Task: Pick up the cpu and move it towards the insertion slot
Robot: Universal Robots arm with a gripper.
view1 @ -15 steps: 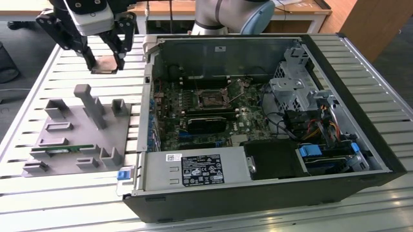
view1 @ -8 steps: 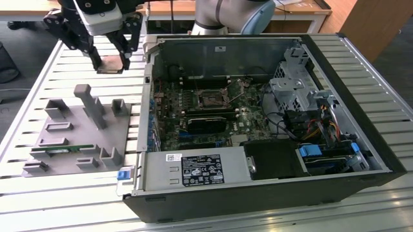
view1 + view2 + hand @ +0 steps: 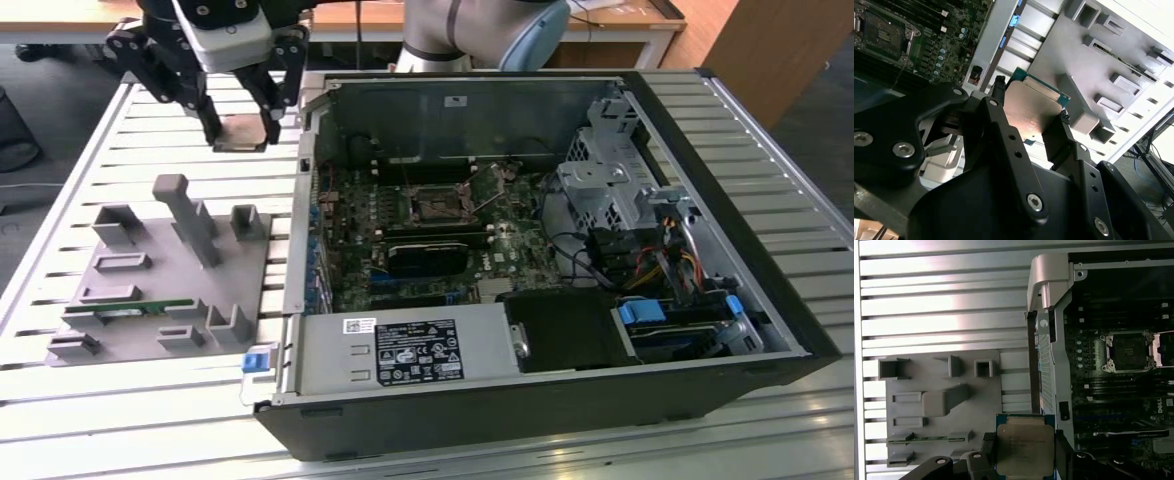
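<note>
Pickup is done: gripper (image 3: 1026,452) clamps the cpu (image 3: 1025,449) between its fingers, lifted above the slatted table (image 3: 80,420), outside the computer case (image 3: 747,200). Travel to the insertion slot (image 3: 437,204) on the motherboard (image 3: 501,265) remains.

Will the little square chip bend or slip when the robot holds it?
Probably not bend: the cpu looks like a flat, stiff metal-topped plate. It might slip, since its top looks smooth and the gripper pinches only its edges. Likely light, being thin.
</note>
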